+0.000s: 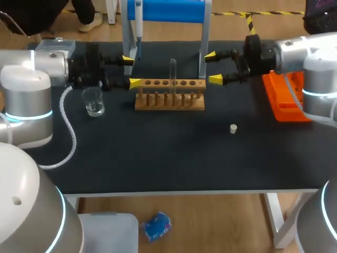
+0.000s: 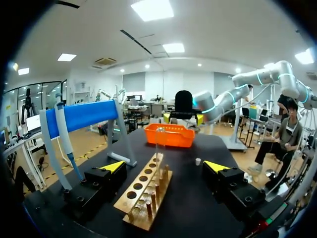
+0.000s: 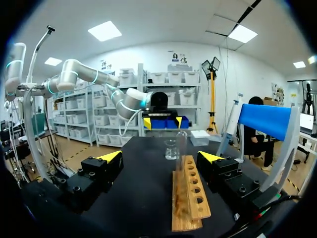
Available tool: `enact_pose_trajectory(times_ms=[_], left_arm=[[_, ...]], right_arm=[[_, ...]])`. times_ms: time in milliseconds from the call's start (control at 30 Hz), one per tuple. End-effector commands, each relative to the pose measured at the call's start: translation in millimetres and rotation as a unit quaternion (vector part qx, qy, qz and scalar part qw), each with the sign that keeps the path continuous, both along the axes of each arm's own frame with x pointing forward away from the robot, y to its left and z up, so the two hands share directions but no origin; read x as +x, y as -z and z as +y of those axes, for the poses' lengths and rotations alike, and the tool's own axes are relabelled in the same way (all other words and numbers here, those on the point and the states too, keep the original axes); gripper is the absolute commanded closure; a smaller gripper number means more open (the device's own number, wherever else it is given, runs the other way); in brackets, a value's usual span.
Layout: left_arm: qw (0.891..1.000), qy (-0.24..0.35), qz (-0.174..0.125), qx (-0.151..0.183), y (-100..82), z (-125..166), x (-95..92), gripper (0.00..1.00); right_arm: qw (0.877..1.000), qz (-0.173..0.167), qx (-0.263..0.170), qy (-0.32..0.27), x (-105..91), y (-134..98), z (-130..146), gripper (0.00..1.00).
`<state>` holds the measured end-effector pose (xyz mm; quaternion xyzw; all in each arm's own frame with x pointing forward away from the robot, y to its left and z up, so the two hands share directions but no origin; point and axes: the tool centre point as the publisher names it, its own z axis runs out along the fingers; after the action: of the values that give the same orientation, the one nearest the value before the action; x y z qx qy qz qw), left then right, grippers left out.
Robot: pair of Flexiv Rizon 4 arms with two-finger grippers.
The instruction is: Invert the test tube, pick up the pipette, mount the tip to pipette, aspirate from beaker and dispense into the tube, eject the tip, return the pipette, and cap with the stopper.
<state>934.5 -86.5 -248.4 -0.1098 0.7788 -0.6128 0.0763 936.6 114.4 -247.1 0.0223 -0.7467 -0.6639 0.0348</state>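
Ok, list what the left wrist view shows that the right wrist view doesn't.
Only the left wrist view: the orange tray at the table's far end and the small white stopper lying on the tabletop in front of it. Only the right wrist view: the glass beaker, standing past the rack's far end. Both: the wooden rack with the test tube upside down in it, and the blue stand beside it.

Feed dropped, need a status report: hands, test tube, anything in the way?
Left hand open, right hand open, either end of the wooden rack. Clear glass test tube standing in rack, ungripped. Nothing blocking it.
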Motion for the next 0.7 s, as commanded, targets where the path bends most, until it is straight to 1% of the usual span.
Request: enact_pose_trajectory(times_ms=[33,300,333,400,433,500,633,700], left_arm=[[1.0,-0.004,-0.002,-0.001,1.2,-3.7,0.2,0.0],[1.0,-0.004,-0.002,-0.001,1.2,-3.7,0.2,0.0],[1.0,-0.001,0.0,-0.005,2.2,-4.2,1.4,0.0],[1.0,0.0,-0.003,-0.006,4.3,-7.7,3.5,0.0],[1.0,0.004,-0.001,-0.013,5.2,-10.1,3.9,0.0],[1.0,0.008,-0.002,-0.016,6.5,-15.0,2.8,0.0],[1.0,0.012,0.004,-0.021,9.3,-18.4,2.0,0.0],[1.0,0.012,0.004,-0.021,9.3,-18.4,2.0,0.0]], right_arm=[[1.0,0.001,0.002,-0.007,8.4,3.6,3.8,0.0],[1.0,0.001,0.002,-0.007,8.4,3.6,3.8,0.0],[1.0,0.001,0.002,-0.007,8.4,3.6,3.8,0.0],[1.0,-0.001,0.001,-0.007,10.7,9.3,13.2,0.0],[1.0,-0.001,-0.004,-0.006,12.4,13.3,17.9,0.0],[1.0,0.006,0.014,-0.007,16.1,19.4,26.0,0.0],[1.0,0.004,0.022,-0.016,22.5,25.7,42.7,0.0],[1.0,0.0,0.018,-0.023,24.6,27.2,50.9,0.0]])
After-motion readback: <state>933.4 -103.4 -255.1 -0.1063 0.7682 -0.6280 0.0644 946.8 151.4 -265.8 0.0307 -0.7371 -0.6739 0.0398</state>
